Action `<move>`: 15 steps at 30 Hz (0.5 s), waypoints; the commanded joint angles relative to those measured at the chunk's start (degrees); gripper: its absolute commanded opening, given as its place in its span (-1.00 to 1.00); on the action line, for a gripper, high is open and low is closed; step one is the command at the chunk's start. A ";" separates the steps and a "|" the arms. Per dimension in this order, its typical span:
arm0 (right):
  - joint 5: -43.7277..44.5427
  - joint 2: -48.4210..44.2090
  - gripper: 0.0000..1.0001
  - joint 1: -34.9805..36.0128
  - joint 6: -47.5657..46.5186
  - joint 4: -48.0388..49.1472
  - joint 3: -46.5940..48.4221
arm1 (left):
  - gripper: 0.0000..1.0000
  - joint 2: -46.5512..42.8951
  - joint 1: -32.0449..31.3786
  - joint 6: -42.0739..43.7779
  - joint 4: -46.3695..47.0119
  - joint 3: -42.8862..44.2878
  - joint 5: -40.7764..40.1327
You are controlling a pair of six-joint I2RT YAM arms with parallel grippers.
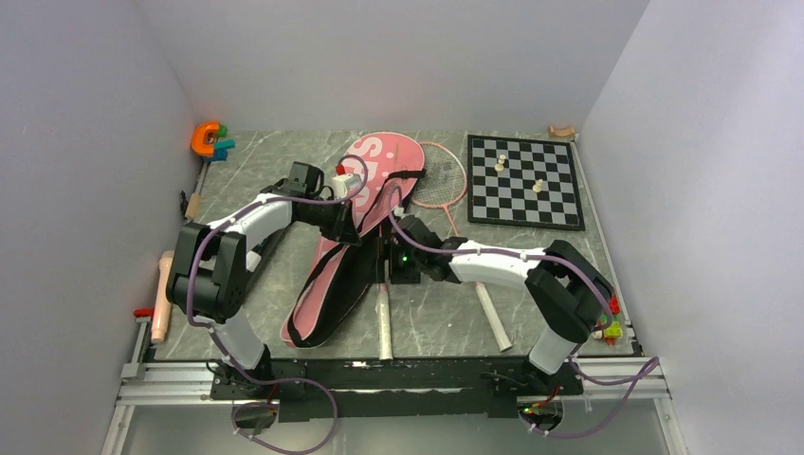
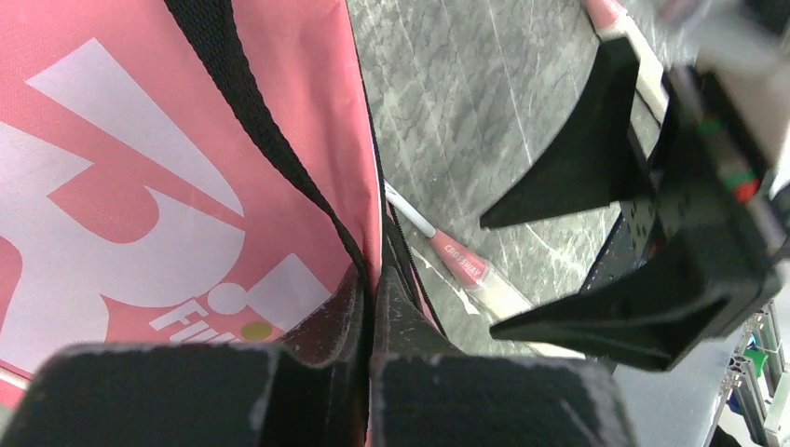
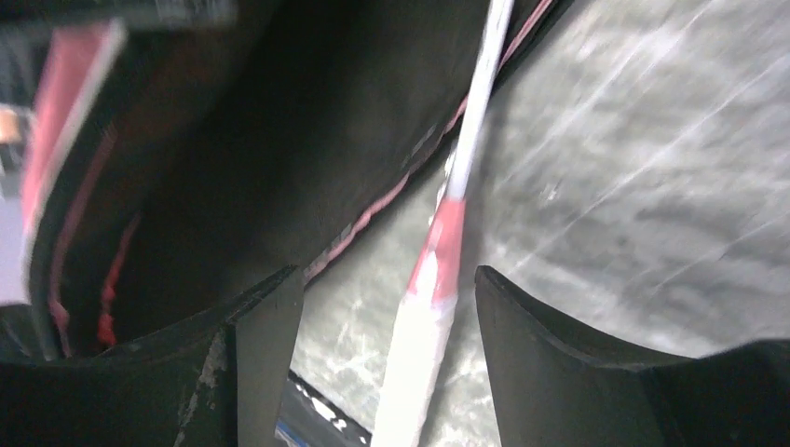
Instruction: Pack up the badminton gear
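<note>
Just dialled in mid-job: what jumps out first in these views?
The long pink racket bag lies diagonally mid-table, its edge pinched in the shut left gripper. The right gripper stands open astride a pink-and-white racket handle beside the bag's dark opening. A chessboard sits far right.

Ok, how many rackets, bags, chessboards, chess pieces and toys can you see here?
Rackets: 2
Pink bag: 1
Chessboard: 1
Chess pieces: 2
Orange and teal toy: 1
Red and yellow-green toy: 1
Total: at least 8
</note>
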 commanded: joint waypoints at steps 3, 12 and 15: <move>5.87 -0.88 0.40 4.44 -4.92 -11.03 2.87 | -1.00 -0.78 -0.44 -0.17 0.74 1.46 2.03; 8.41 2.20 0.09 8.36 -6.70 -14.14 4.78 | -1.00 -0.95 -0.62 -0.91 2.11 0.46 2.53; 7.76 3.49 0.03 8.40 -7.26 -13.36 4.97 | -1.00 -0.67 -0.68 -0.65 1.95 0.68 2.82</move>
